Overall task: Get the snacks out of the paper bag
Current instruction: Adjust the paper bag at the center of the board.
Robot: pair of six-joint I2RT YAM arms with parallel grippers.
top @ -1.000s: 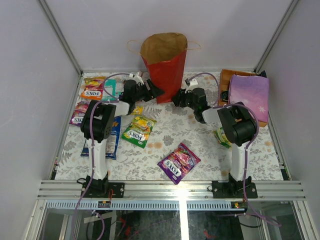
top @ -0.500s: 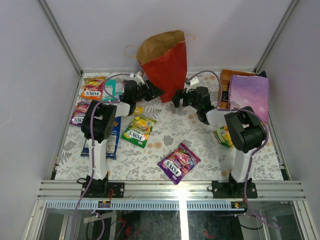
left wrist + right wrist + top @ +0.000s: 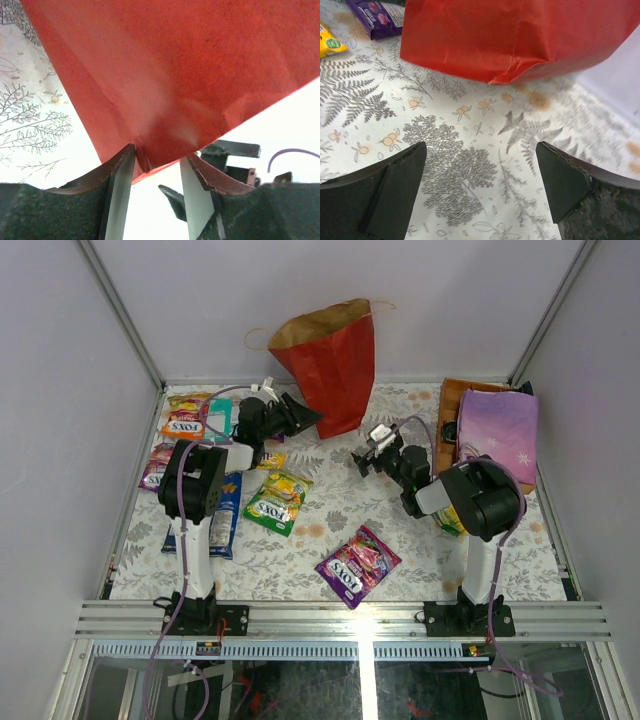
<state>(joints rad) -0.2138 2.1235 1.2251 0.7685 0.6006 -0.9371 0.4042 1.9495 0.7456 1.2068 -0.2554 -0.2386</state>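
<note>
Overhead, the paper bag point(image 3: 335, 360) is seen tilted, mouth uppermost, its lower left corner met by the left gripper point(image 3: 301, 419). At the left wrist, that corner is clamped between the jaws. At the right wrist, the right gripper point(image 3: 479, 162) is held spread and empty, just before the bag's base.

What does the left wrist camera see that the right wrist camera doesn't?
Only the left wrist view shows the left pincer pinching the bottom corner of the tall red paper bag. Only the right wrist view shows the right pincer wide open above the table, holding nothing. It also shows a purple glossy snack packet and the edge of a yellow glossy snack packet. Both views show the red bag and the fern-patterned table cover.
</note>
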